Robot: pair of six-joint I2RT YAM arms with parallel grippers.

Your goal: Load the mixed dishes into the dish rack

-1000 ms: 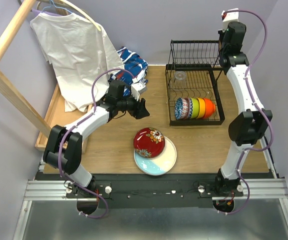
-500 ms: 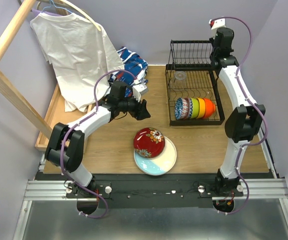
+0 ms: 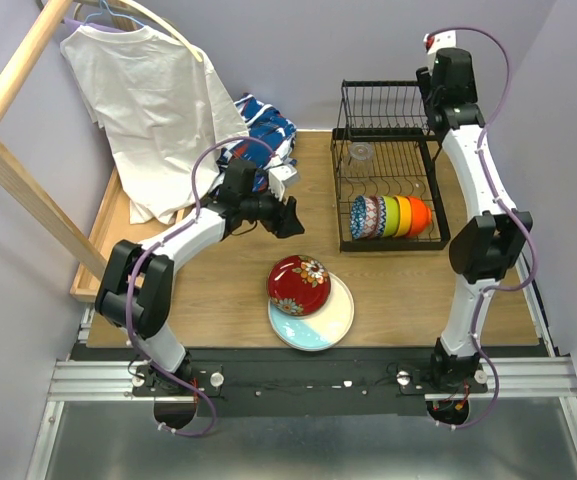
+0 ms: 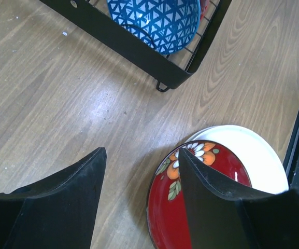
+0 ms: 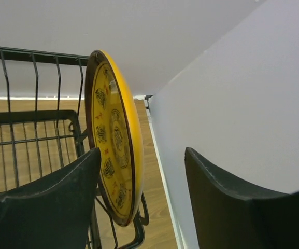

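Both sets of jaws stand apart, holding nothing; yellow plate [image 5: 115, 150] upright in dish rack [image 5: 35, 52], between right gripper [image 5: 143, 155] fingers; left gripper [image 4: 141, 153] hovers beside red floral plate [image 4: 166, 207].

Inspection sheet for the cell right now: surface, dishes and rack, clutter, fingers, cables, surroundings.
Surface: wooden table, no damage seen.
Job's things: dish rack holds several bowls on edge, a glass cup, a yellow plate upright; red floral plate lies on cream plate on the table.
Clutter: white T-shirt, blue patterned cloth, wooden tray.
Grippers: left gripper open above the table; right gripper open at the yellow plate.
Cables: purple cables along both arms.
Surroundings: lilac walls, wooden frame at left.
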